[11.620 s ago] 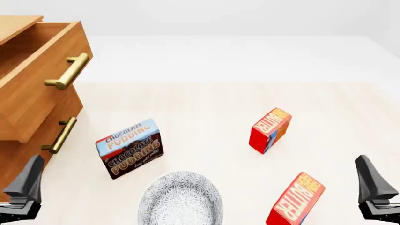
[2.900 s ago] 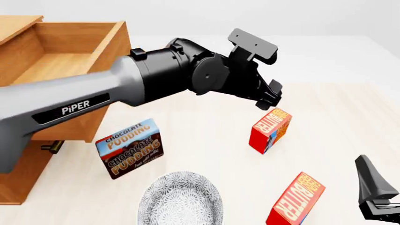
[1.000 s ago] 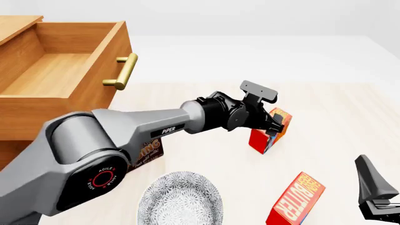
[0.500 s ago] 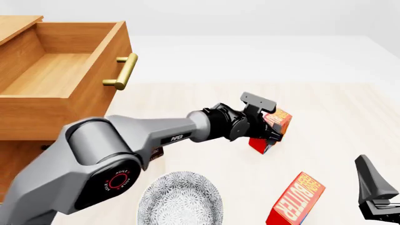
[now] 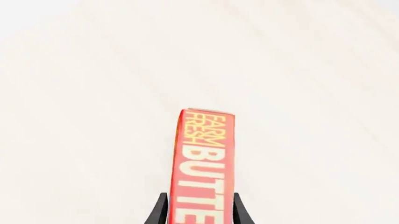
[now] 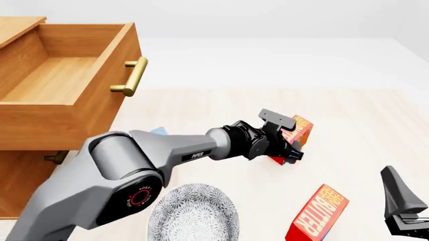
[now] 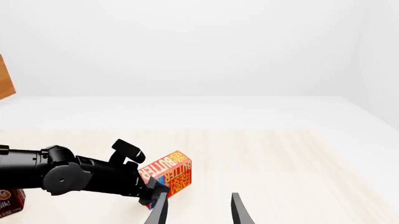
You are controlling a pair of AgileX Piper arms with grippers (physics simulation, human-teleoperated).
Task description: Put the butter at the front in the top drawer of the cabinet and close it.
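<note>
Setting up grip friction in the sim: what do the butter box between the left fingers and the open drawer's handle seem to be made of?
The butter held in the left gripper looks like printed cardboard: flat faces, sharp edges, matte red with lettering. The handle on the top drawer looks like brass, a golden bar with a soft sheen. As renders, neither is certain.

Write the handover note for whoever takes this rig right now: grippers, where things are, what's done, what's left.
Left gripper: at the farther butter box, fingers on either side of it; grip not confirmed, box apparently on the table.
Right gripper: idle at the near right, open, holding nothing.
Second butter box: near edge of the table, untouched.
Top drawer of the cabinet: pulled open, nothing visible inside.
Done: drawer opened, left arm on the butter.
Left: secure the grip, lift, place in the drawer, close it.
</note>
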